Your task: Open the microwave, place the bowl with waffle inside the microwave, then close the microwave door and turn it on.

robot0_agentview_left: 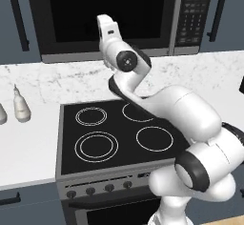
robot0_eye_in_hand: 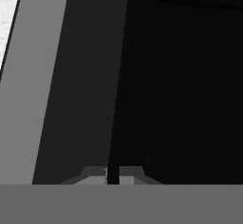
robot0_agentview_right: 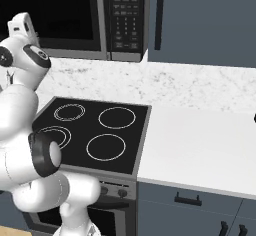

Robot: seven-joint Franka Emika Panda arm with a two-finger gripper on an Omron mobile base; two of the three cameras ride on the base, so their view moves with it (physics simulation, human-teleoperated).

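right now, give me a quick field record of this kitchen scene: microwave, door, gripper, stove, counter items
microwave: above the counter, keypad strip on its right
microwave door: closed
gripper: fingertips nearly together with a thin gap, nothing between them, close to the dark door front
stovetop: four white rings, bare
bottles: white, on the counter left of the stovetop

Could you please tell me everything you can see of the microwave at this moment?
The microwave is a wide black-and-dark-grey box set above the marble-look backsplash, between dark blue cabinets. Its door, with a large dark window in a grey frame, looks shut. A button keypad runs down its right side. The gripper sits close before the door.
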